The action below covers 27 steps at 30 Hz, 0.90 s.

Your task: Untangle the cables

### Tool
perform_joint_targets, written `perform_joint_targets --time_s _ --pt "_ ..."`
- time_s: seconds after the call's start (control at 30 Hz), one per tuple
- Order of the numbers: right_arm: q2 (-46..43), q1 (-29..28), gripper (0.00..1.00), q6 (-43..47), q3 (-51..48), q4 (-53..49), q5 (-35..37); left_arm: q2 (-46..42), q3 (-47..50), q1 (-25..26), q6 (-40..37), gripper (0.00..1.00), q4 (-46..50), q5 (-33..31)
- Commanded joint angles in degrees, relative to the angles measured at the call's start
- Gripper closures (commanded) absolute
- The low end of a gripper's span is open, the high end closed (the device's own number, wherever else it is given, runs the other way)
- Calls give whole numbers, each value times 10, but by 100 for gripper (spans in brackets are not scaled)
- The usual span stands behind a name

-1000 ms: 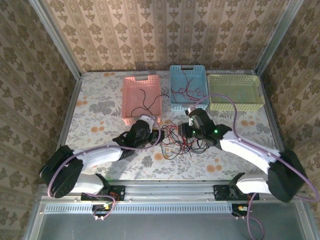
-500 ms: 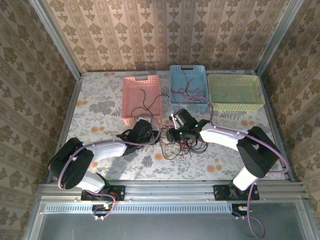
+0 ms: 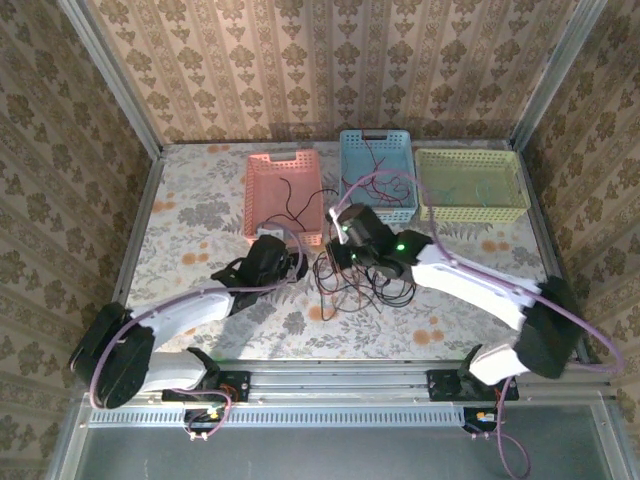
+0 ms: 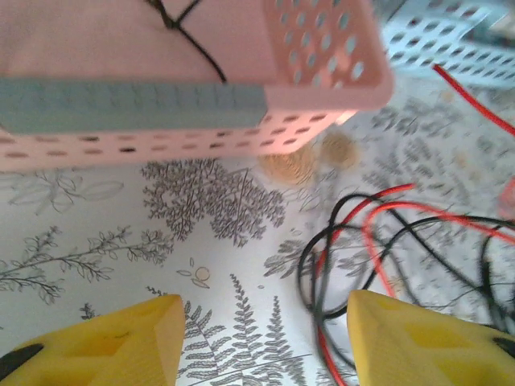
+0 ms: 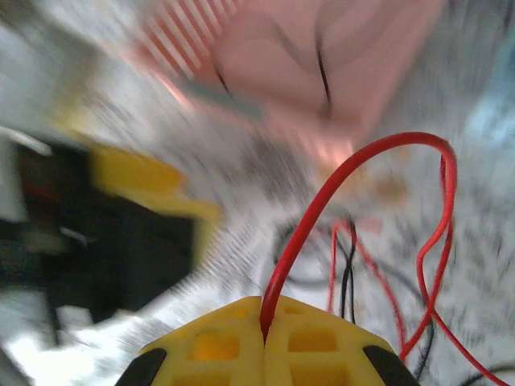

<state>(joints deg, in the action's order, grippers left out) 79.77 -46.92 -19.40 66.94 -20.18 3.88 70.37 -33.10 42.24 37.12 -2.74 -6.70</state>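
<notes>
Cables [image 4: 386, 241] beside released left tool [image 4: 264, 322], one red strand [image 5: 314, 211] clenched in right tool [image 5: 264, 323].

Three perforated baskets side by side along the far part of the desk [image 3: 200, 215]: pink basket [image 3: 285, 156] left, blue basket [image 3: 377, 134] middle, pale yellow-green basket [image 3: 480, 211] right. Floral print across the desk. Damask wallpaper [image 3: 330, 60] behind and at both sides.

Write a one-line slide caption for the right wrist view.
Right gripper shut on a red cable that arches up from its fingertips, blurred pink basket behind.
</notes>
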Motion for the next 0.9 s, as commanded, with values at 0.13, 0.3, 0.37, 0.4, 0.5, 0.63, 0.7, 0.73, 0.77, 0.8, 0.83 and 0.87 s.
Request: perform_joint_targets --time_s 0.13,0.3,0.37,0.4,0.5,0.63,0.7,0.73,0.77,0.8,0.83,0.87 --pt "-94 0 100 61 110 -14 32 -16 -12 -2 -28 36 -34 63" --pt "-104 0 100 78 144 56 3 38 -7 9 -1 34 -102 96" --pt "-96 0 100 86 174 62 11 47 -11 13 2 34 -103 97" --pt "-90 0 100 96 188 63 9 48 -10 14 2 33 -106 98" --pt "-77 0 100 118 241 55 10 40 -9 14 0 34 -99 92" --pt "-77 0 100 106 271 58 -3 -10 -6 14 -12 30 -85 88" --pt "-76 -1 100 97 271 56 -12 -45 -18 16 -34 19 -66 91" --pt "-75 -3 100 95 268 54 -13 -66 -27 17 -49 13 -50 91" --pt "-75 -3 100 93 267 54 -13 -85 -38 18 -64 9 -35 91" --pt "-77 -5 100 95 264 56 -13 -101 -47 20 -82 8 -23 89" --pt "-78 -7 100 99 261 59 -6 -118 -57 21 -96 7 -10 86" --pt "-79 -8 100 103 260 62 1 -134 -64 22 -110 7 2 82"
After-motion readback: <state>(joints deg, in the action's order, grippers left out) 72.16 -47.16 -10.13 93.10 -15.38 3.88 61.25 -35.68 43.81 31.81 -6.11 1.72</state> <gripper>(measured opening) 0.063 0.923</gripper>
